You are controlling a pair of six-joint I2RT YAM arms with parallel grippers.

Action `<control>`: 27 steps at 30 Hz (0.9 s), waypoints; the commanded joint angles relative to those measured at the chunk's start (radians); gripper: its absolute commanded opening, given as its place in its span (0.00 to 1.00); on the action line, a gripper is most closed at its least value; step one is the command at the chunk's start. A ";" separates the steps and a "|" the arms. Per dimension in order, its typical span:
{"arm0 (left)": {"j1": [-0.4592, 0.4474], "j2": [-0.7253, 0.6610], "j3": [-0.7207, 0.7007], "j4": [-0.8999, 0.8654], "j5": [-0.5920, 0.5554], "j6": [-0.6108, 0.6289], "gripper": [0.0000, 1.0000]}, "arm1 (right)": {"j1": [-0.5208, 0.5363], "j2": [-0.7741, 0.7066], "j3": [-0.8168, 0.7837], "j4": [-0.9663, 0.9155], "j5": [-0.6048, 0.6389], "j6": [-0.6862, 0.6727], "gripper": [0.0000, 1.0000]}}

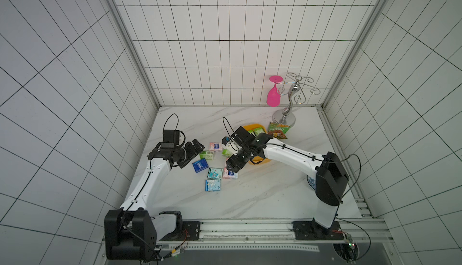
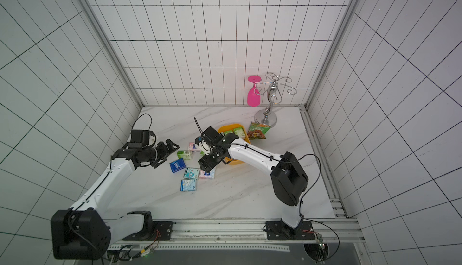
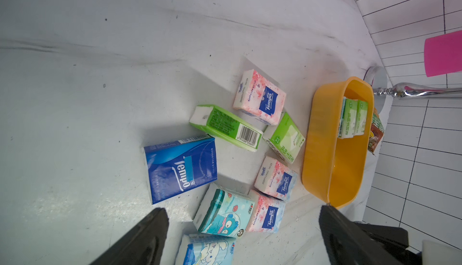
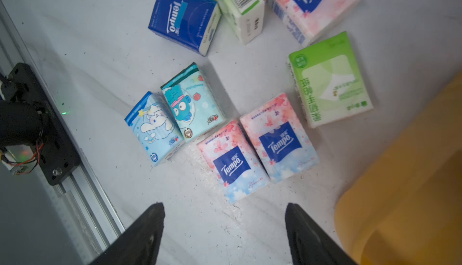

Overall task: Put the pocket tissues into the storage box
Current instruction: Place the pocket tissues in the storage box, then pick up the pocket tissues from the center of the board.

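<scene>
Two green pocket tissues [image 3: 352,120] stand inside the yellow storage box [image 3: 322,136] while eight more packets (blue, green, pink, teal) lie on the marble table [image 1: 262,191] just beside it. The left gripper [image 3: 243,236] and right gripper [image 4: 225,233] hover near the box, jaws apart, empty.

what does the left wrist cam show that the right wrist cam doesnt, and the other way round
Only the left wrist view shows the inside of the storage box, with two green packets standing in it, plus the snack bag and pink glass. Only the right wrist view shows the base rail. Both show the dark blue packet, the loose packets around it on the table, and open jaws.
</scene>
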 commanded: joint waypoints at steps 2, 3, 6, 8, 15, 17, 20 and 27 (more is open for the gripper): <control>0.004 -0.014 0.018 -0.005 0.012 -0.007 0.97 | 0.014 0.041 -0.011 -0.026 -0.034 -0.090 0.85; 0.004 -0.013 0.020 -0.006 0.011 -0.006 0.97 | 0.017 0.056 -0.005 -0.026 -0.035 -0.105 0.87; 0.004 -0.011 0.023 -0.007 0.009 -0.001 0.98 | 0.021 0.107 0.014 -0.060 -0.030 -0.132 0.89; 0.005 -0.008 0.023 -0.007 0.006 0.000 0.97 | 0.024 0.134 0.028 -0.071 -0.009 -0.148 0.89; 0.015 -0.006 0.016 -0.005 0.005 0.008 0.97 | 0.048 0.199 0.059 -0.093 0.068 -0.193 0.89; 0.015 -0.007 0.012 -0.005 0.005 0.011 0.98 | 0.056 0.214 0.066 -0.099 0.086 -0.201 0.89; 0.020 -0.009 0.004 -0.004 0.005 0.013 0.98 | 0.074 0.236 0.079 -0.108 0.120 -0.212 0.88; 0.026 -0.012 -0.004 0.000 0.009 0.017 0.98 | 0.099 0.269 0.114 -0.120 0.148 -0.219 0.85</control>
